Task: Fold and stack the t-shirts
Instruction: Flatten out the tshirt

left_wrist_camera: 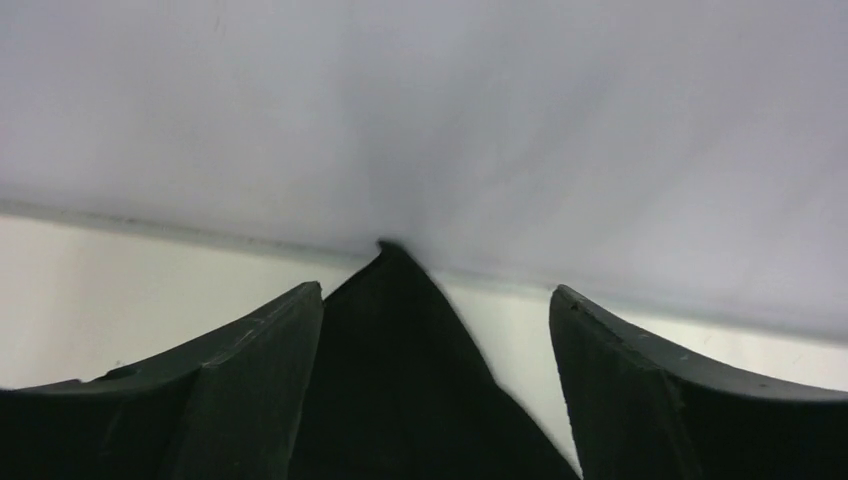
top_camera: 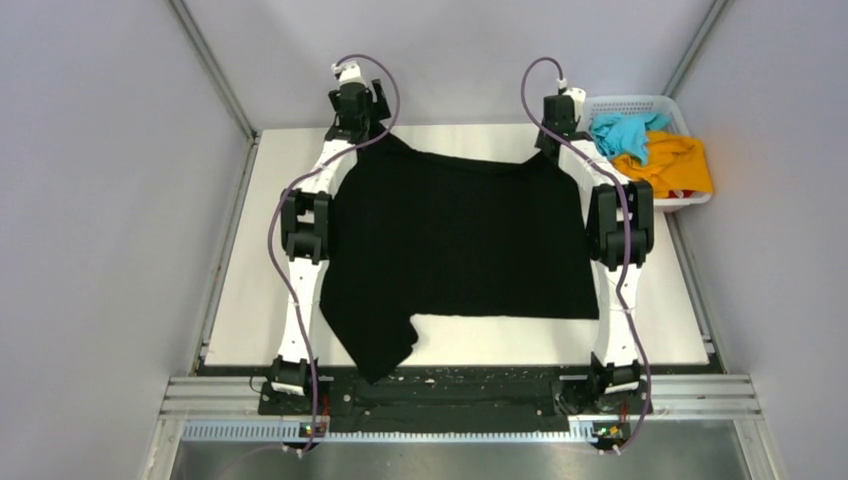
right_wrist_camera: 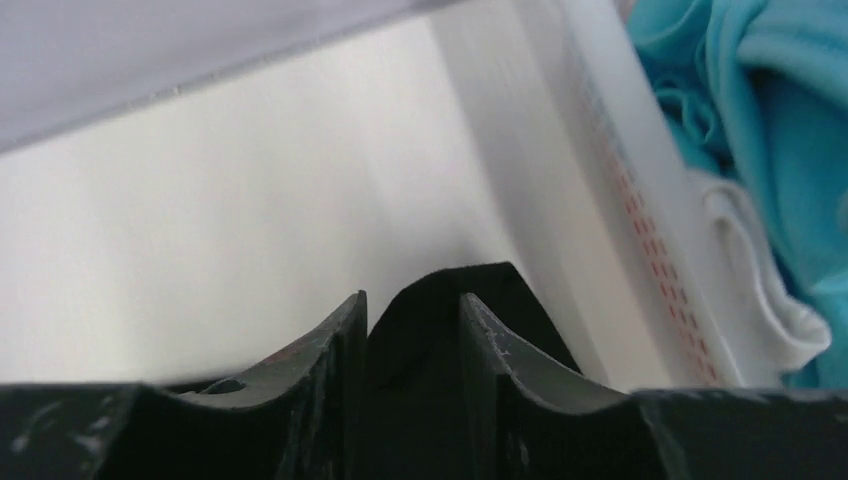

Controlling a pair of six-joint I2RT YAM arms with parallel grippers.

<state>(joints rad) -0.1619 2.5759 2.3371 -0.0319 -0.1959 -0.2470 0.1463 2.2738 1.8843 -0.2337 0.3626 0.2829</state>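
The black t-shirt [top_camera: 460, 235] lies spread flat on the white table, with one sleeve hanging over the near edge. My left gripper [top_camera: 358, 125] is open at its far left corner; the corner [left_wrist_camera: 390, 380] lies between the wide-apart fingers. My right gripper [top_camera: 553, 135] is partly open at the far right corner [right_wrist_camera: 490, 285], and fabric pokes up between the fingers [right_wrist_camera: 340, 340]. The turquoise t-shirt [top_camera: 625, 135] and the orange-yellow t-shirt [top_camera: 675, 165] lie crumpled in the basket; the turquoise one also shows in the right wrist view [right_wrist_camera: 780, 120].
The white lattice basket [top_camera: 630, 103] stands at the far right corner, just right of my right gripper; its rim [right_wrist_camera: 620, 170] is close by. A white cloth [right_wrist_camera: 760, 270] lies inside it. Grey walls enclose the table on three sides.
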